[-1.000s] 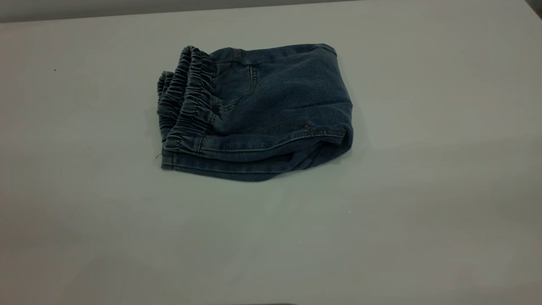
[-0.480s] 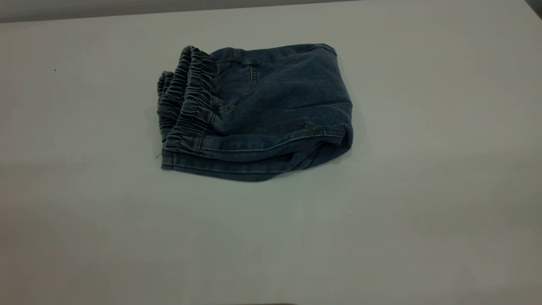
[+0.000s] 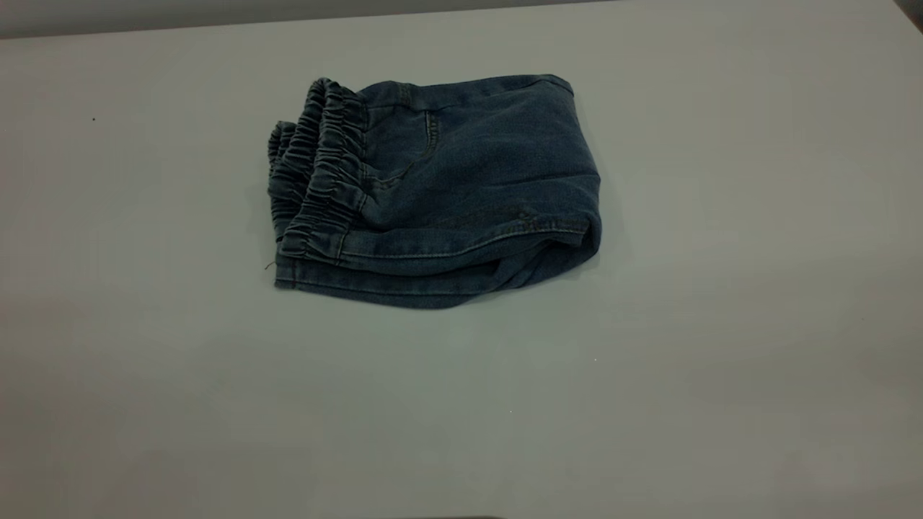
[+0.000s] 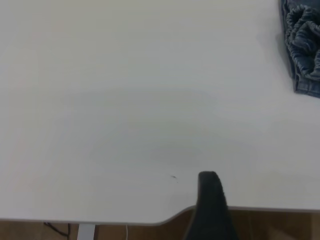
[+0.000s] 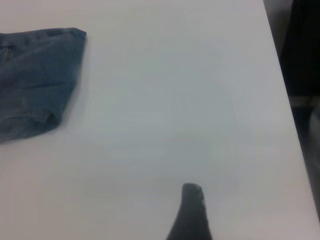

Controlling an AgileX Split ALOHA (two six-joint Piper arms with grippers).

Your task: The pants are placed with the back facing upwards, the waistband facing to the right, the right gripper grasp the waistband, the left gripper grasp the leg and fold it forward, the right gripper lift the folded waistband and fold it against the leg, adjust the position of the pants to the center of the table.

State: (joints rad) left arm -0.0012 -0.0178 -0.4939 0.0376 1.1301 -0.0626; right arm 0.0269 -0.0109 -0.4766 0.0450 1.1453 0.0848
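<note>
Left gripper point(image 4: 210, 200) first: only one dark finger of it is seen in its own wrist view, held over the near edge of the table point(image 4: 125, 100), well apart from the pants point(image 4: 302, 45). Whether its fingers are spread or closed cannot be told, since only that single dark wedge is shown. No arm is shown in the exterior view.

Toward the far edge of the table point(image 3: 721, 324), roughly midway between its left and right edges, the pants point(image 3: 461, 187) are seen lying folded into a compact bundle. The waistband point(image 3: 321, 173) is turned to the left side of the bundle, where its ruched layers are stacked and fanned slightly. A back pocket seam with pale stitching is shown just beside the waistband on the top layer. The fold itself is rounded at the right end of the bundle, and a stitched hem is laid along the near side, over the lower layers. The bundle is touched by no gripper.

The right gripper point(image 5: 190, 215) is likewise seen only as one dark finger in its wrist view, held over bare tabletop point(image 5: 175, 100) near the right edge, well apart from the folded end of the pants point(image 5: 35, 80). Its state cannot be told either.
</note>
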